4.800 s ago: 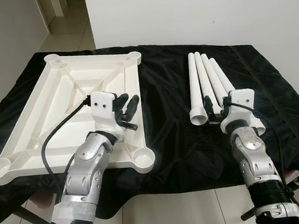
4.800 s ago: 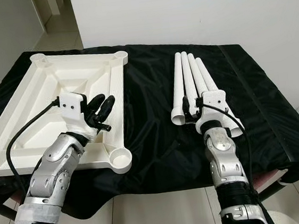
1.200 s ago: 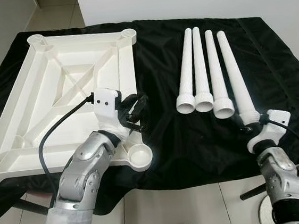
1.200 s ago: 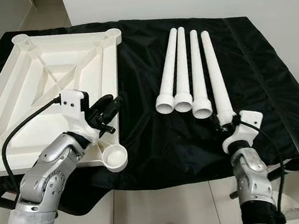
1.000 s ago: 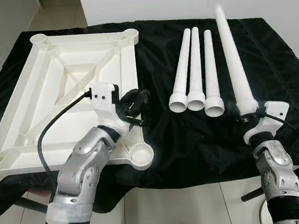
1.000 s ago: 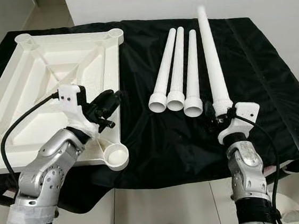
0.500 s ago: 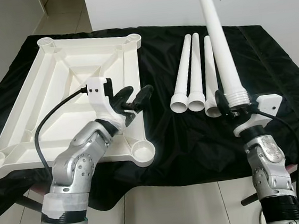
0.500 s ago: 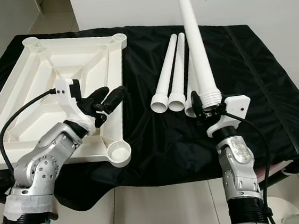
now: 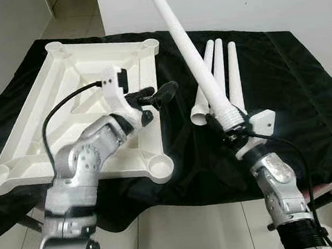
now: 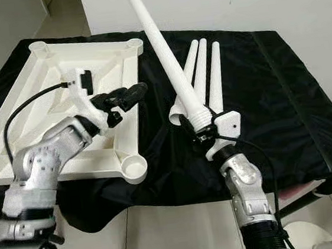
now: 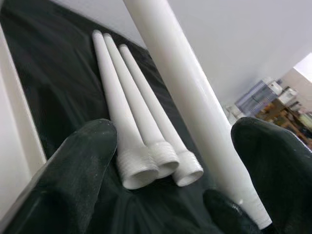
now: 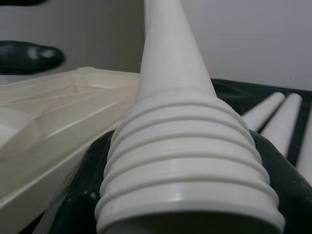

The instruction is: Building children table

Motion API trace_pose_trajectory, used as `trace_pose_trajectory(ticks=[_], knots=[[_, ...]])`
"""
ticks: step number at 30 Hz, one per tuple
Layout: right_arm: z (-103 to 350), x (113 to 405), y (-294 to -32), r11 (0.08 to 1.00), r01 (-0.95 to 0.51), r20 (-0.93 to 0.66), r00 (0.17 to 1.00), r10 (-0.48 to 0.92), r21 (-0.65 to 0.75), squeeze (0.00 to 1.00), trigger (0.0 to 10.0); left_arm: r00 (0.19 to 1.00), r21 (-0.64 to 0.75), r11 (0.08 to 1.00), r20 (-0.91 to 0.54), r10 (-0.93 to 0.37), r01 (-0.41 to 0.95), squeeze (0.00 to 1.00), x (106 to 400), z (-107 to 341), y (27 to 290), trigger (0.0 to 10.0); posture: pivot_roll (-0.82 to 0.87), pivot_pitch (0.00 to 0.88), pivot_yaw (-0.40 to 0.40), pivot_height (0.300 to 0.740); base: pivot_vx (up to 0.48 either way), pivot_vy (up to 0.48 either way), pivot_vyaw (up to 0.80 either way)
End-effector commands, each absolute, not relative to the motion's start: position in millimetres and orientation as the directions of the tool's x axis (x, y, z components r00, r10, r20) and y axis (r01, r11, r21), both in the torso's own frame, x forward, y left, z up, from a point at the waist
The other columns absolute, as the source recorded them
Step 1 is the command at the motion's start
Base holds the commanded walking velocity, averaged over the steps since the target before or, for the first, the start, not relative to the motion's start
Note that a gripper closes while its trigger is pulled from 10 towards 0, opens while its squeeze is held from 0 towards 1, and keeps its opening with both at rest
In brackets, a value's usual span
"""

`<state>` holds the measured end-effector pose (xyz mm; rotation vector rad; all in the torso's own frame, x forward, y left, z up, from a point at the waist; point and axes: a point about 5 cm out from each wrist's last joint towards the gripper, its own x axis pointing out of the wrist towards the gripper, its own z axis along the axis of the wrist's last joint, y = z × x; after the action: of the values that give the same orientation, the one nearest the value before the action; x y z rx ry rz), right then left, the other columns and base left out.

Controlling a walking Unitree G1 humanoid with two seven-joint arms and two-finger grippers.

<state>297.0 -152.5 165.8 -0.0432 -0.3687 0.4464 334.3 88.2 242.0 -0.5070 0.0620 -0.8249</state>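
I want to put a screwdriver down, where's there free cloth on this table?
Bare black cloth lies right of the three lying legs. The strip between the tabletop and those legs is crowded: left gripper, and right gripper holding the raised leg.

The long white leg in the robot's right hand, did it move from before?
Yes. The table leg lay flat beside the three other legs on the black cloth; now the right gripper holds it up, tilted toward the tabletop.

tabletop (image 9: 73, 92): white, ribbed underside up, flat, under the left gripper (image 9: 158, 94) | raised leg (image 9: 192, 62): white, tapered, threaded end clamped in the right gripper (image 9: 231, 131), tilted toward the left gripper | three legs (image 9: 219, 65): side by side, behind the right gripper
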Motion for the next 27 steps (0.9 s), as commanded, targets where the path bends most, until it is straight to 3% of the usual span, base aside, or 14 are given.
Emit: trace_pose_trajectory(ticks=[1,10,17,20,24,27], knots=[[172.8,296.2,-145.0,0.880,-0.442,0.366,0.801,0.474,-0.172,0.00,10.0,0.608,-0.487,0.477,0.152,-0.779,0.732,0.00,334.1,239.7,84.9,10.0,0.01,0.090,-0.021,0.740,0.000,0.000,0.00],[172.0,287.6,-119.5,0.798,-0.525,0.359,0.713,0.603,-0.297,0.00,10.0,0.637,-0.524,0.499,0.113,-0.762,0.690,0.00,349.4,239.9,86.2,10.0,0.02,0.090,-0.011,0.740,0.000,0.000,0.00],[167.6,282.3,-113.3,0.770,-0.561,0.342,0.690,0.638,-0.304,0.00,10.0,0.645,-0.566,0.487,0.106,-0.757,0.665,0.00,354.3,241.9,87.9,10.0,0.02,0.089,-0.008,0.740,0.000,0.000,0.00],[163.8,274.6,-112.8,0.750,-0.586,0.339,0.669,0.661,-0.306,0.00,10.0,0.675,-0.628,0.464,0.136,-0.725,0.625,0.00,364.0,250.4,95.7,10.0,0.02,0.087,-0.004,0.740,0.000,0.000,0.00],[161.4,270.6,-113.2,0.743,-0.584,0.334,0.665,0.669,-0.326,0.00,10.0,0.724,-0.650,0.499,0.116,-0.680,0.573,0.00,373.1,250.6,105.3,10.0,0.02,0.087,0.001,0.740,0.000,0.000,0.00],[156.8,266.0,-114.0,0.743,-0.578,0.332,0.665,0.669,-0.337,0.00,10.0,0.798,-0.712,0.541,0.045,-0.600,0.447,0.00,387.1,246.0,124.8,10.0,0.02,0.087,0.009,0.740,0.000,0.000,0.00]])
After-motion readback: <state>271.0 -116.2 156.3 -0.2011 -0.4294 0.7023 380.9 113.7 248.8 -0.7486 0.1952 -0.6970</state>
